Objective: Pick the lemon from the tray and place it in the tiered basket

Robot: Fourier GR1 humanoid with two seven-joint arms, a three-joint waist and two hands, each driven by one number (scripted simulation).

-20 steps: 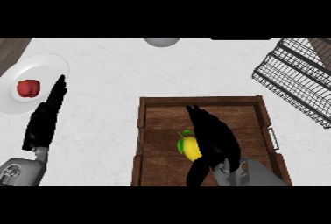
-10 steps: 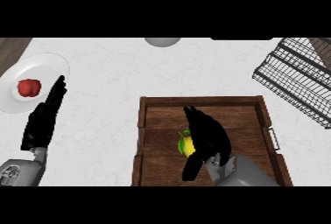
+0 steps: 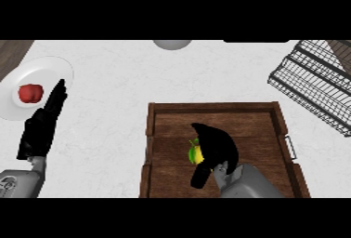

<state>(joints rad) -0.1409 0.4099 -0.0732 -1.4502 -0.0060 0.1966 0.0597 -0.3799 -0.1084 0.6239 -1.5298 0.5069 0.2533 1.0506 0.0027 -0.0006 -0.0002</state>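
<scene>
Covering most of the lemon (image 3: pixel 195 154) in the middle of the wooden tray (image 3: pixel 212 106), the right hand (image 3: pixel 219 147) hides its own grip; I cannot tell whether it is closed. Light, stiff, waxy fruit, probably: best wrapped round its middle, not its ends.

The robot's black, fingered right hand (image 3: pixel 221 148) enters from the lower edge of the head view on its grey right forearm (image 3: pixel 250 183), which angles up and slightly left. The hand is palm-down, its fingers arched up and to the left, and its thumb (image 3: pixel 200 177) extends down and left. Fingers and thumb curl round a small yellow-green lemon (image 3: pixel 195 154), which shows only at the palm's left edge. The black left hand (image 3: pixel 42 128) rests at the view's left, fingers straight and together, pointing up. Its grey left forearm (image 3: pixel 19 183) shows in the lower left corner.
</scene>
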